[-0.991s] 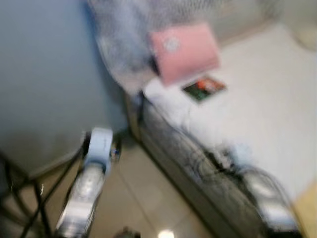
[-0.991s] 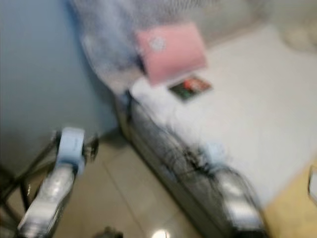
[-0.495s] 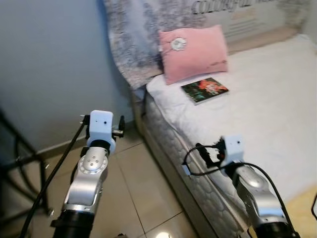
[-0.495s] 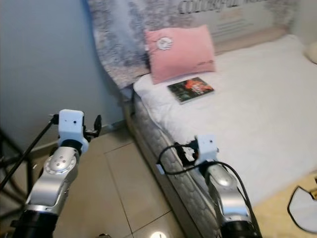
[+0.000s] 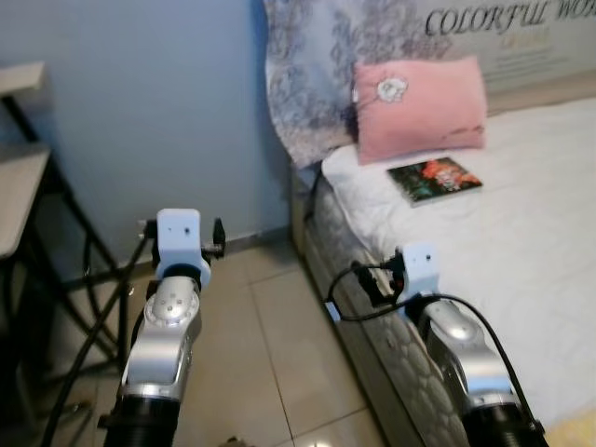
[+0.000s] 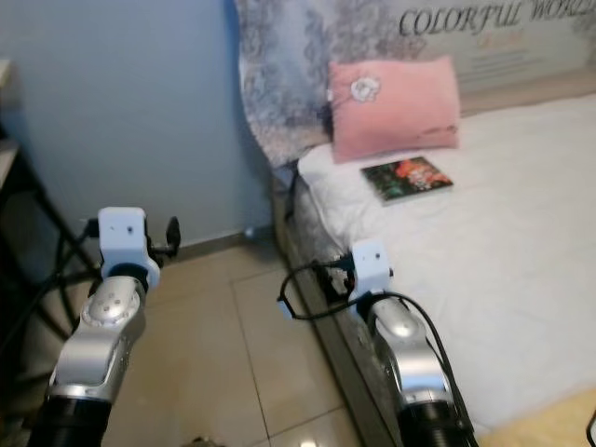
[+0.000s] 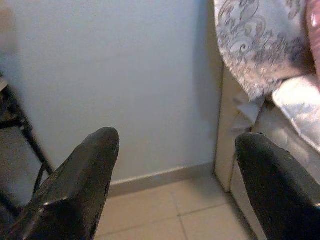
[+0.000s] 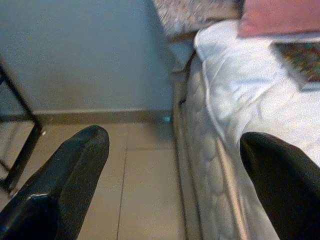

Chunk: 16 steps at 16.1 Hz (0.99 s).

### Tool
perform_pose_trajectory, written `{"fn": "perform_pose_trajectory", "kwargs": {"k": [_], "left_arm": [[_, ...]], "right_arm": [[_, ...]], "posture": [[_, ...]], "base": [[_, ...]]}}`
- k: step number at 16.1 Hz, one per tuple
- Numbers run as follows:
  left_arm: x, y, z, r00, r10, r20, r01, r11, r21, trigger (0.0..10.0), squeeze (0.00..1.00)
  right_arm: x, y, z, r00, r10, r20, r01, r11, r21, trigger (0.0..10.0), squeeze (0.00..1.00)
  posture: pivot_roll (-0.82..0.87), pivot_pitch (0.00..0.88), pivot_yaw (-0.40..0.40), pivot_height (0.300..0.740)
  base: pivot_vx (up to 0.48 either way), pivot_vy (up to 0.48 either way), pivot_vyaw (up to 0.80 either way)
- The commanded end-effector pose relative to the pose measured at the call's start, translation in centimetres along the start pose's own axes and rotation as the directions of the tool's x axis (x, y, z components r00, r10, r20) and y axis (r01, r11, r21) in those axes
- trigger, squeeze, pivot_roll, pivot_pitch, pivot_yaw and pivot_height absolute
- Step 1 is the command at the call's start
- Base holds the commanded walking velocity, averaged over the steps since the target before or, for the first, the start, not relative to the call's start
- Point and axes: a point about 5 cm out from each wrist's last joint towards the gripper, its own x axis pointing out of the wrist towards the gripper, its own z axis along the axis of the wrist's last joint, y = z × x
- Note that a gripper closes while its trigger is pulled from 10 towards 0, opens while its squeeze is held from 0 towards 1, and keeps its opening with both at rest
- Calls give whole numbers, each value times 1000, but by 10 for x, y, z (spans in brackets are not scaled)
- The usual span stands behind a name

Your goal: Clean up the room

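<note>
Camera swung left, revealing "COLORFUL" headboard (image 5: 507, 23); left tool (image 7: 175, 175) and right tool (image 8: 170, 180) spread.

A blue-grey wall (image 5: 140, 102) is seen behind a floor of beige tiles (image 5: 270, 363). A desk (image 5: 19, 177) on black metal legs is placed at the left. A patterned headboard cover (image 5: 317, 65) is draped at the bed's head, and lettering reading "COLORFUL" (image 5: 484, 19) is printed along the far side.
</note>
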Motion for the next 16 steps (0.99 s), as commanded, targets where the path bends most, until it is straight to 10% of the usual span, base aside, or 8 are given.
{"fn": "perform_pose_trajectory", "kwargs": {"k": [1, 7, 16], "left_arm": [[2, 0, 0, 1000, 11, -21, -11, 1000, -5, 10000, 0], [0, 8, 3, 995, 16, 102, -23, 998, 65, 10000, 0], [7, 10, -7, 999, -13, 52, 6, 991, 132, 10000, 0]], "right_arm": [[2, -3, 4, 1000, -13, 11, 12, 999, 30, 10000, 0], [3, -1, 16, 992, 6, 129, -13, 999, 50, 10000, 0], [6, -3, 3, 997, -14, 71, 10, 999, 51, 10000, 0]], "posture": [[-152, 0, 38, 740], [-139, 0, 36, 740], [-135, 0, 35, 740]], "base": [[480, 0, 0], [480, 0, 711], [300, 0, 379]]}}
